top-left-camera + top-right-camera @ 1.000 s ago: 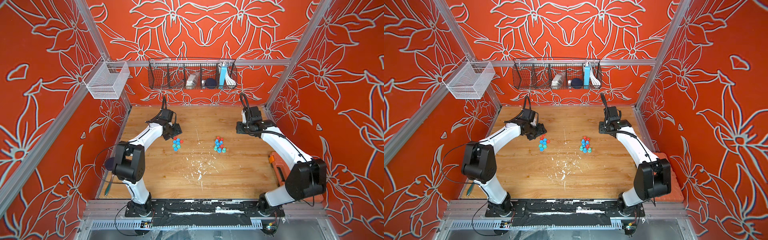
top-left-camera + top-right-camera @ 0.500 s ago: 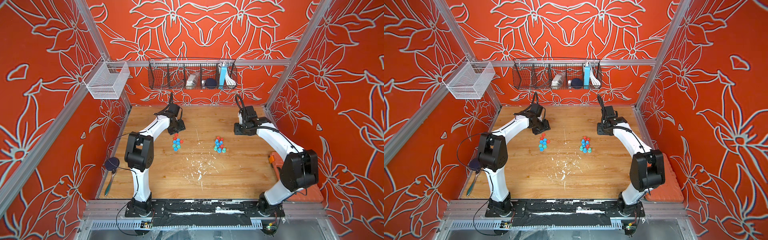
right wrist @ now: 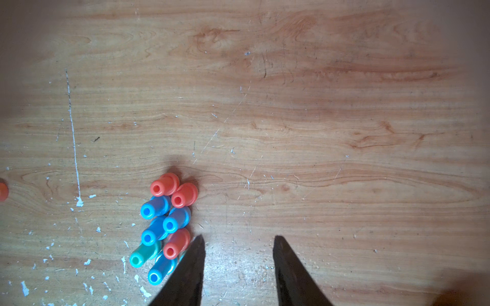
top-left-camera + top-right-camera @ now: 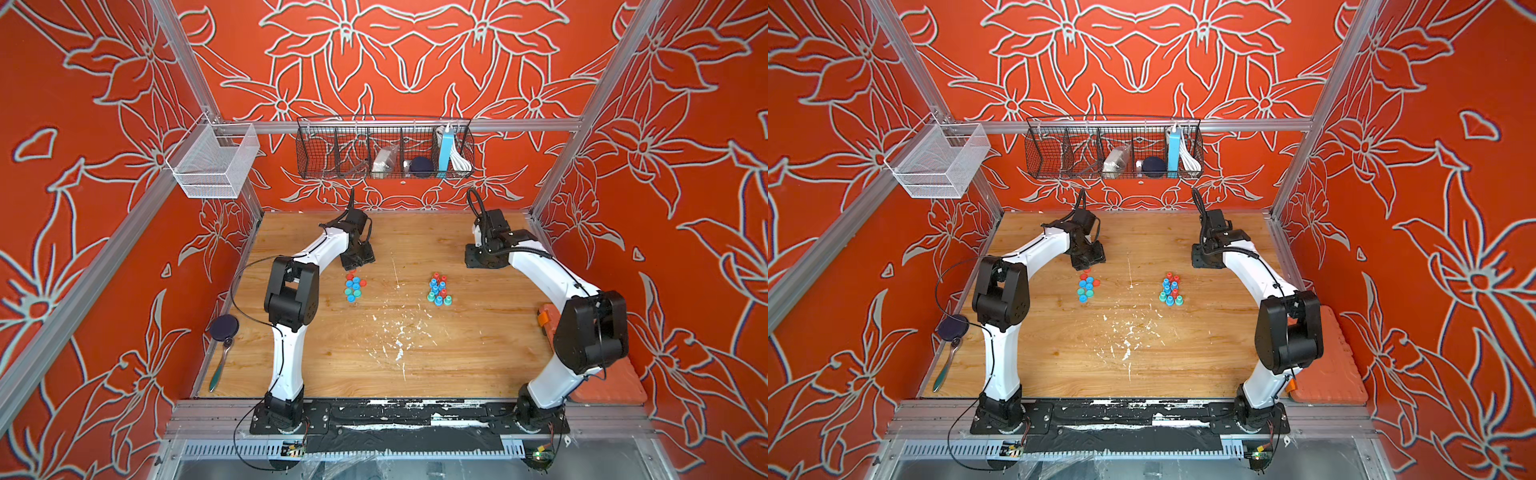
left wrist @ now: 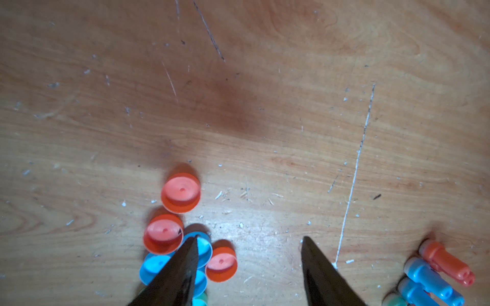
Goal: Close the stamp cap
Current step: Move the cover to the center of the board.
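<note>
My left pincer (image 5: 250, 238) is released, jaws apart with only bare table (image 5: 265, 106) between them. One fingertip overlaps a blue cap (image 5: 205, 250) at the edge of the loose caps (image 4: 354, 286); from the wrist view I cannot tell whether it touches the cap or hovers above it. My right pincer (image 3: 238, 237) is also released and empty, with one fingertip just beside the stamp bodies (image 3: 167, 225). These sit packed together, touching one another, and in both top views they are well apart from the caps across the table.

No cap is fitted yet, so I judge the step in hand to be choosing a matching pair. The red cap (image 5: 180, 193) on the outside of its cluster, hollow facing up, looks the easiest. I would slide the left pincer sideways over it, straddle its wall and clench gently, so it neither squirts free nor shoves its neighbours. On the other side I would take the red body (image 3: 184, 194) at the outer edge of the pack and lift it straight, so the others stay undisturbed. Then I would turn the cap's hollow toward the body before pressing the two together.
</note>
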Action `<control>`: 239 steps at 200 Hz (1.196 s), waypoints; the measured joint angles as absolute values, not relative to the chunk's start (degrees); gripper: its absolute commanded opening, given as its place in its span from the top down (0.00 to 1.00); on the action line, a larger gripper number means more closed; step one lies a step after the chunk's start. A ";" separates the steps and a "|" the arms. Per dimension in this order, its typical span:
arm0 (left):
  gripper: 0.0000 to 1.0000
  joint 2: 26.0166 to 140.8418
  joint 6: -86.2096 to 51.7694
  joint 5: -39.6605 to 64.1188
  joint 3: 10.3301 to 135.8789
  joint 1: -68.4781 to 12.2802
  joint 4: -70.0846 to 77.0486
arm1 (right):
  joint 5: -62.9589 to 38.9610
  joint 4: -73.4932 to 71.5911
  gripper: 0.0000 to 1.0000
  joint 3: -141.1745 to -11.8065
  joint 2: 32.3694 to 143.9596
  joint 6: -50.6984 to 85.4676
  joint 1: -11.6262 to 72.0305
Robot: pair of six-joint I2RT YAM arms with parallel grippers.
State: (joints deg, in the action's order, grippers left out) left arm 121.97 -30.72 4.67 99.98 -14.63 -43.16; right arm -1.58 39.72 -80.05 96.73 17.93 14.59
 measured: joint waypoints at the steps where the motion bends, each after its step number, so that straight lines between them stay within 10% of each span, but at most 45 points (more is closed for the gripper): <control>1: 0.38 122.04 -30.70 4.62 100.05 -14.63 -43.20 | -1.58 39.72 0.56 -80.09 96.75 17.91 14.59; 239: 0.40 128.77 -29.82 2.59 104.75 -13.56 -45.71 | -1.67 40.36 0.58 -82.02 100.22 18.57 14.70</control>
